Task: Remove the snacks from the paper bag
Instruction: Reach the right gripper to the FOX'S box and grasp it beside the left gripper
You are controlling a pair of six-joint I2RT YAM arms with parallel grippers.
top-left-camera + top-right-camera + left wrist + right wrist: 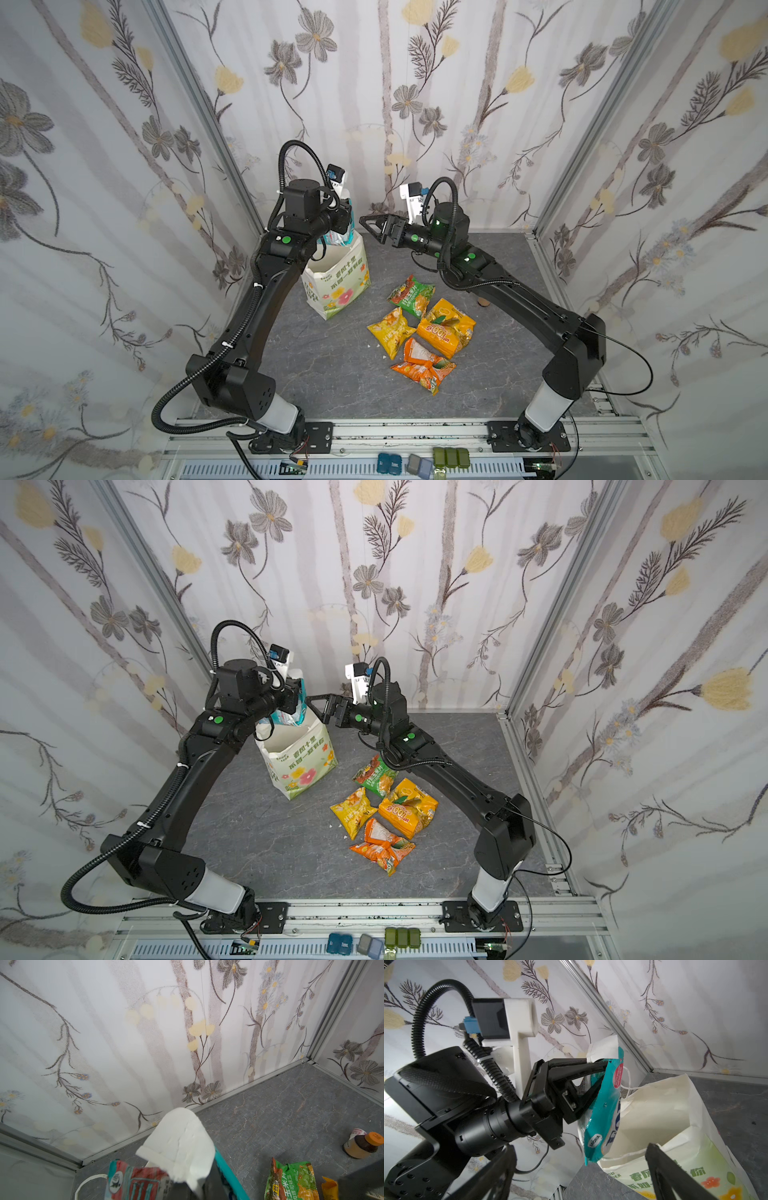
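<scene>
The white paper bag (337, 286) with green print and flowers stands upright at the back left, its mouth open. My left gripper (344, 227) hovers just above that mouth, shut on the top edge of a teal-and-white snack packet (604, 1118); a white paper flap (178, 1142) sits at the fingertips too. The packet hangs over the bag opening. My right gripper (368, 227) is open and empty, level with the packet and just to its right. On the table lie a green packet (411, 296), a yellow one (390, 330) and two orange ones (446, 328) (424, 366).
A small brown bottle with an orange cap (361, 1145) stands on the grey table (332, 374) under the right arm. Floral walls close in the back and sides. Small cases (451, 456) lie on the front rail.
</scene>
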